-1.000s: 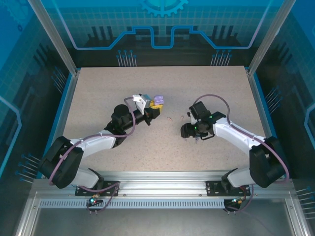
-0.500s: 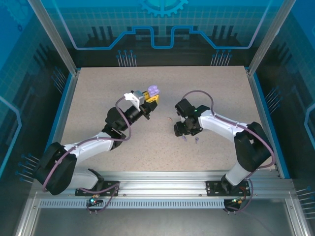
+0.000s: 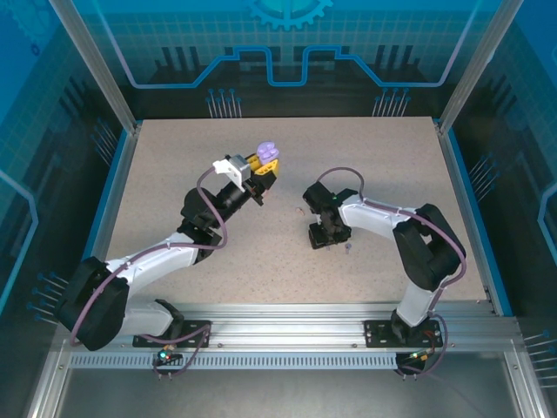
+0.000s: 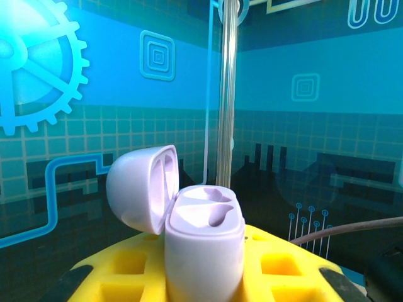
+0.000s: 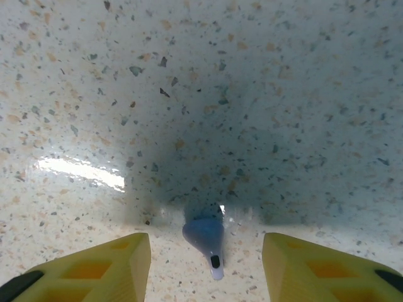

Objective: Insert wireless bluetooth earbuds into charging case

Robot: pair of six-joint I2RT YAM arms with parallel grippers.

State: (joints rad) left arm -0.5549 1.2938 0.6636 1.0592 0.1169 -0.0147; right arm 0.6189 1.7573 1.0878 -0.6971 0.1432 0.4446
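left hand (image 4: 203,277) clamped on the open purple charging case (image 4: 204,242), held up off the desk (image 5: 252,94), sockets (image 4: 211,202) empty; right hand (image 5: 206,269) low, fingers (image 5: 94,267) apart either side of a purple earbud (image 5: 204,236) lying untouched: judged nothing seated yet, pickup and insertion remain

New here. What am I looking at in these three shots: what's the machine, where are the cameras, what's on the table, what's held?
These are two robot arms bolted at the near edge of a speckled table. The wide shot looks down from above and behind them. The other two shots come from a camera on each wrist. The left gripper is shut on a lilac plastic charging case, held up off the table with its lid flipped open. Its sockets look empty. The right gripper points down, with its yellow fingers open on either side of a tiny purple earbud lying on the table. They are not touching it.
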